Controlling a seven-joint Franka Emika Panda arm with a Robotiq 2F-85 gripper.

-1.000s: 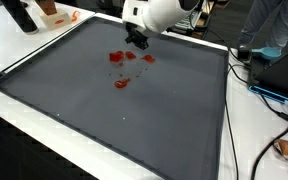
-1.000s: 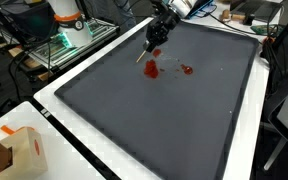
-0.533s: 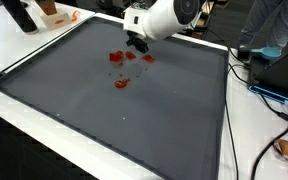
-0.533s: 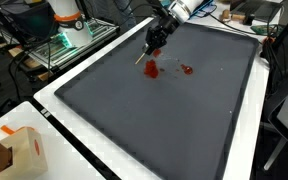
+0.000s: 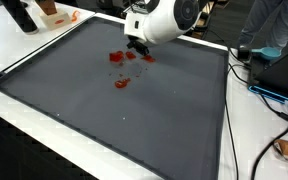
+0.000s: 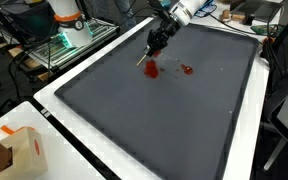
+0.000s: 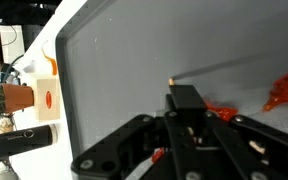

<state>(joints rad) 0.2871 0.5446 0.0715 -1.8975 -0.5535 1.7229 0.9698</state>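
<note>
The pincer [image 6: 156, 44] is clamped on a thin pale stick [image 6: 145, 56]. The stick slants, probably so that its tip sits low just beside the small flat red pieces [image 6: 151, 69] while the fingers hang clear above them. Under those pieces a dark grey mat [image 5: 134, 120] covers the white bench [image 5: 24, 40], keeping them flat and easy to see.

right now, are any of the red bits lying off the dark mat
No, all the red bits lie on the dark mat, well inside its edge.
</note>
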